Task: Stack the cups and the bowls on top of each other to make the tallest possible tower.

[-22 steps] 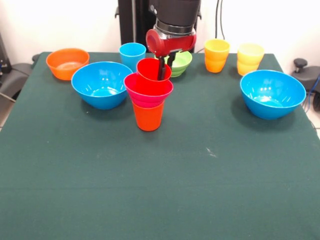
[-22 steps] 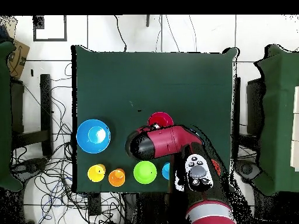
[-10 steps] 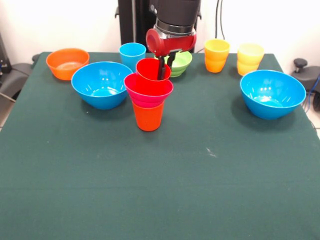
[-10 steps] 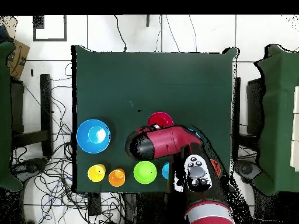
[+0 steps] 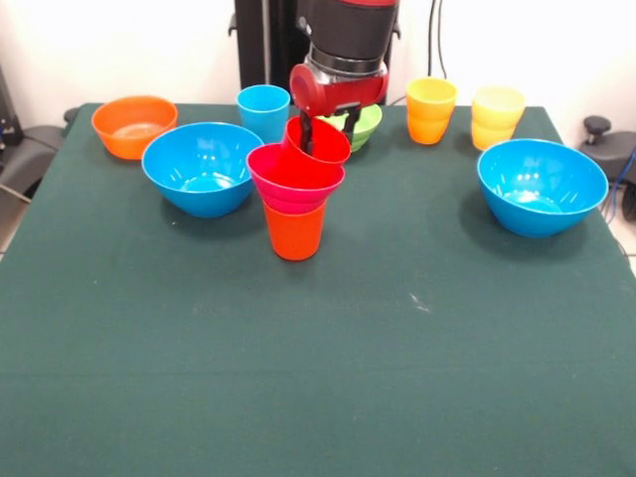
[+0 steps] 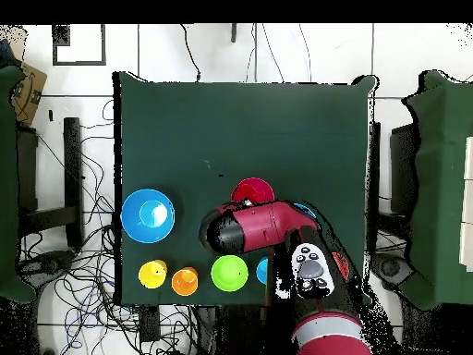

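Note:
The tower stands mid-table: an orange cup carries a pink-red bowl, and a red cup lies tilted in that bowl, leaning right. My gripper hangs over the red cup, open. One dark finger is inside the cup's mouth and the other is behind its far rim. In the overhead view the arm covers the gripper and the red cup, and only the pink-red bowl's rim shows.
Two large blue bowls flank the tower. Along the far edge stand an orange bowl, a light blue cup, a lime-green bowl, a yellow-orange cup and a pale yellow cup.
The fingers have spread apart. The red cup has shifted right and tipped over further in the pink-red bowl. The wrist has barely moved.

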Motion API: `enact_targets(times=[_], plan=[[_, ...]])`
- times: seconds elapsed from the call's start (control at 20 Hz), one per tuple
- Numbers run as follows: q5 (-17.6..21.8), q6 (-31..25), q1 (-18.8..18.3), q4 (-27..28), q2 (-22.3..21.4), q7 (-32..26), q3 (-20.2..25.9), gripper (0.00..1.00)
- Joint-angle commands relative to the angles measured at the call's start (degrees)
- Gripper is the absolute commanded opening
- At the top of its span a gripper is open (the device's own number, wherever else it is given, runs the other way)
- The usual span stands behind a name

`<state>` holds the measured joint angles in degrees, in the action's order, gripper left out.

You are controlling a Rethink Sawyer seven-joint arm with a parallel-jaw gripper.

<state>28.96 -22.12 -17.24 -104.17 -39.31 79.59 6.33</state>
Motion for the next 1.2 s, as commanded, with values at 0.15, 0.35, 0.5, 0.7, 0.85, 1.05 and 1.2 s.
enact_targets(times=[0.15,0.35,0.5,0.7,0.85,1.05,1.2], plan=[[-0.07,-2.27,1.67,2.07,3.21,6.69,0.23,1.0],[-0.03,-1.96,2.18,2.1,3.24,6.9,-0.49,1.0],[-0.11,-1.16,2.61,2.55,3.37,7.24,-1.07,1.0],[0.13,-1.52,3.29,2.9,2.81,7.0,-2.08,1.0],[0.06,-2.24,2.96,2.23,1.37,6.1,-2.23,1.0],[-0.48,-3.15,2.75,1.64,-0.08,5.53,-2.08,1.0],[-0.79,-3.34,2.61,1.2,-0.7,5.4,-1.76,1.0]])
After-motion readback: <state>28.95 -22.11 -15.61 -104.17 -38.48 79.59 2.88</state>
